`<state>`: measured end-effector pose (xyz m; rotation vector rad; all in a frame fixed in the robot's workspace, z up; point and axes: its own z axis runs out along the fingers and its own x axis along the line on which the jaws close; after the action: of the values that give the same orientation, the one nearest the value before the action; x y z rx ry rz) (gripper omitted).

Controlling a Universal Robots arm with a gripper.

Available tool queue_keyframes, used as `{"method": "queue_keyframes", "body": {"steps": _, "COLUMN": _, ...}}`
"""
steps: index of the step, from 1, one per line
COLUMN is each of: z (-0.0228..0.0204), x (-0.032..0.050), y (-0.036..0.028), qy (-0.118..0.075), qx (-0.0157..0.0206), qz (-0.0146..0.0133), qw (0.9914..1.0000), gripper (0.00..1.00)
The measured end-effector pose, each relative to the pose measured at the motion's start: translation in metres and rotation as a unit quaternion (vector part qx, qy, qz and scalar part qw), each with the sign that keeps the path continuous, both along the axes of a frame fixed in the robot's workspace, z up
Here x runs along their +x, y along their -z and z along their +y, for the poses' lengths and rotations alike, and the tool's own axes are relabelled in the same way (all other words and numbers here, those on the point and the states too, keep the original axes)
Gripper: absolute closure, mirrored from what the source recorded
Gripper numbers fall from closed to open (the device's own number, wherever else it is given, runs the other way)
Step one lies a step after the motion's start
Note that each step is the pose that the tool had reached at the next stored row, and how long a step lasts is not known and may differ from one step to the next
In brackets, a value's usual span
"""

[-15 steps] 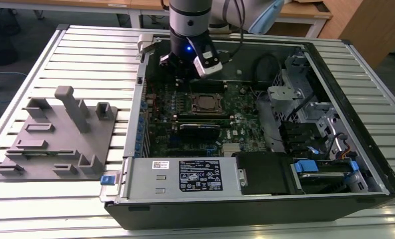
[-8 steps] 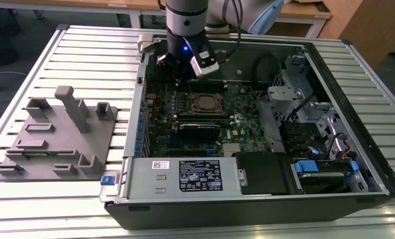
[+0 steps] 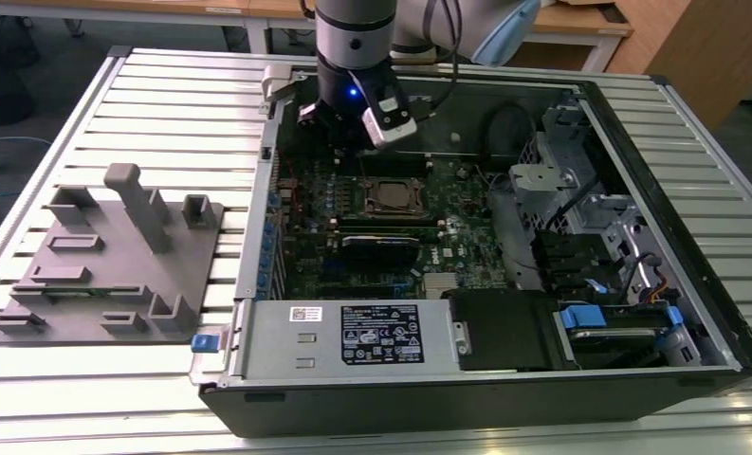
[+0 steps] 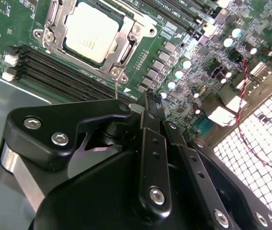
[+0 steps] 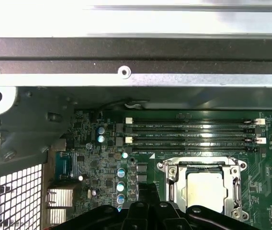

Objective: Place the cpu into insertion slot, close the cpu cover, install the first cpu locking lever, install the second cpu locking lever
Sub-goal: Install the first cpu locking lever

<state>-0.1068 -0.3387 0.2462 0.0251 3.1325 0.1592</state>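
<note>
A slatted aluminium worktop point(image 3: 160, 104) carries a black, open-sided computer case point(image 3: 679, 218). Toward the exterior view's left stands a grey moulded plastic fixture block point(image 3: 110, 256). Wooden desks point(image 3: 578, 24) stand behind it.

Inside the case a green circuit board point(image 3: 312, 246) faces up. The cpu point(image 4: 90, 31), a flat square chip with a dull silver top, sits in the insertion slot point(image 3: 368, 201), a square socket with a silver rim. The cpu cover point(image 5: 173, 178), a thin silver window frame, lies flat over the chip's edges.

The black two-fingered end effector point(image 4: 151, 108) hangs over the board just off one corner of that socket. It is beside long black memory slots point(image 4: 69, 72) and a row of silver-topped capacitors point(image 4: 178, 74), apart from the chip. Its fingers are drawn together with nothing gripped.

A silver metal box point(image 3: 274, 341) in the case bears a black label point(image 3: 378, 334) and a small white label point(image 3: 306, 315). Their print is too small to read.
</note>
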Motion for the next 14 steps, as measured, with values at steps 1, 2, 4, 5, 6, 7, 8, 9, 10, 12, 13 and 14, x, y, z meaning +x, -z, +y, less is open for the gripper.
{"method": "queue_keyframes", "body": {"steps": 1, "z": 0.0000, "x": 0.0000, "y": 0.0000, "qy": 0.000, "qx": 0.0026, "qz": 0.0000, "qw": 1.00000, "gripper": 0.89}}
{"method": "queue_keyframes", "body": {"steps": 2, "z": 0.0000, "x": 0.0000, "y": 0.0000, "qy": 0.000, "qx": 0.0050, "qz": 0.0000, "qw": 0.99999, "gripper": 0.89}}
{"method": "queue_keyframes", "body": {"steps": 4, "z": -0.0002, "x": 0.0000, "y": 0.0000, "qy": 0.000, "qx": 0.0126, "qz": 0.0000, "qw": 0.99992, "gripper": 0.89}}
{"method": "queue_keyframes", "body": {"steps": 5, "z": -0.0003, "x": 0.0000, "y": 0.0000, "qy": 0.000, "qx": 0.0185, "qz": 0.0000, "qw": 0.99983, "gripper": 0.89}}
{"method": "queue_keyframes", "body": {"steps": 6, "z": -0.0004, "x": 0.0000, "y": 0.0000, "qy": 0.000, "qx": 0.0239, "qz": 0.0000, "qw": 0.99972, "gripper": 0.89}}
{"method": "queue_keyframes", "body": {"steps": 7, "z": -0.0006, "x": 0.0000, "y": -0.0001, "qy": 0.000, "qx": 0.0293, "qz": 0.0001, "qw": 0.99957, "gripper": 0.89}}
{"method": "queue_keyframes", "body": {"steps": 8, "z": -0.0008, "x": 0.0000, "y": 0.0000, "qy": 0.000, "qx": 0.0353, "qz": 0.0001, "qw": 0.99938, "gripper": 0.89}}
{"method": "queue_keyframes", "body": {"steps": 9, "z": -0.0008, "x": 0.0000, "y": 0.0000, "qy": 0.000, "qx": 0.0396, "qz": 0.0000, "qw": 0.99922, "gripper": 0.89}}
{"method": "queue_keyframes", "body": {"steps": 10, "z": -0.0009, "x": 0.0000, "y": 0.0000, "qy": 0.000, "qx": 0.0428, "qz": 0.0000, "qw": 0.99908, "gripper": 0.89}}
{"method": "queue_keyframes", "body": {"steps": 12, "z": -0.0011, "x": 0.0000, "y": 0.0000, "qy": 0.000, "qx": 0.0526, "qz": 0.0000, "qw": 0.99862, "gripper": 0.89}}
{"method": "queue_keyframes", "body": {"steps": 13, "z": -0.0012, "x": 0.0000, "y": 0.0000, "qy": 0.000, "qx": 0.0554, "qz": 0.0000, "qw": 0.99846, "gripper": 0.89}}
{"method": "queue_keyframes", "body": {"steps": 14, "z": -0.0012, "x": 0.0000, "y": 0.0000, "qy": 0.000, "qx": 0.0589, "qz": 0.0001, "qw": 0.99826, "gripper": 0.89}}
